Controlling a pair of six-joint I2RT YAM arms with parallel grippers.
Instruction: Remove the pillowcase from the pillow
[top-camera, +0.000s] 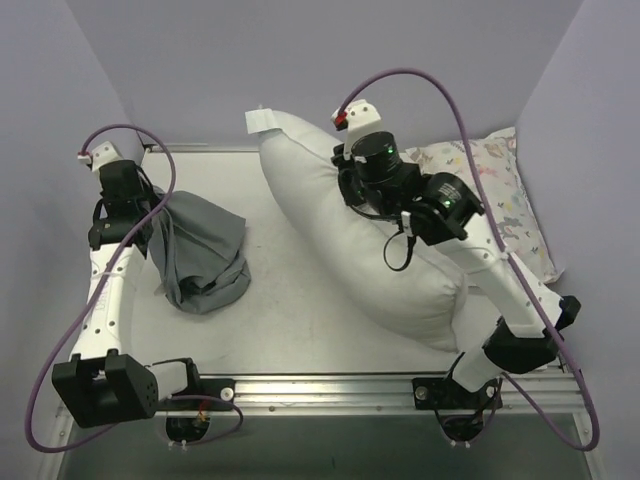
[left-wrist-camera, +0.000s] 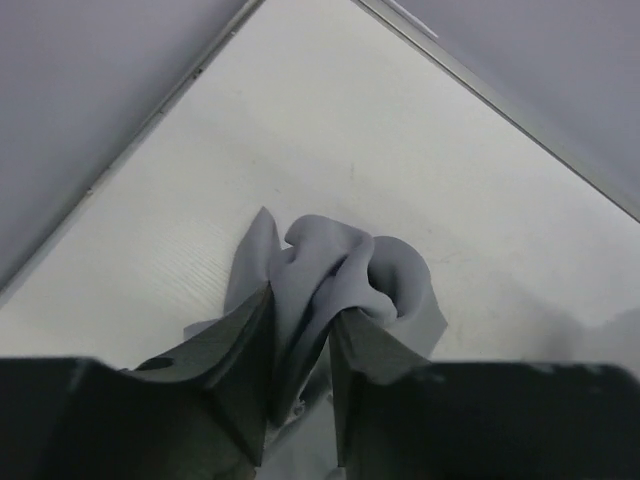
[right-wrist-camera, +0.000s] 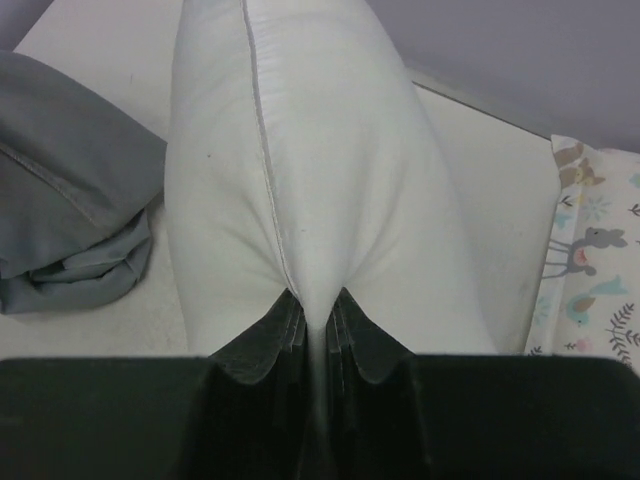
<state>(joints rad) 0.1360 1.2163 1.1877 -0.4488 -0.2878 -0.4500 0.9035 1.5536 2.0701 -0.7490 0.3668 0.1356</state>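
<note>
The pillow (top-camera: 300, 205) is held up diagonally, far-left to near-right, over the pale table (top-camera: 290, 335). The right gripper (right-wrist-camera: 312, 296) is pinching it. The left gripper (left-wrist-camera: 303, 305) is straddling the grey pillowcase (left-wrist-camera: 345, 260), grip unclear. Lilac walls (top-camera: 300, 60) are enclosing everything.

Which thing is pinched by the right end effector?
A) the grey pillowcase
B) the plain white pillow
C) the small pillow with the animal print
B: in the right wrist view, the right end effector is closed on a fold of the plain white pillow, and the grey pillowcase lies off to the side.
</note>
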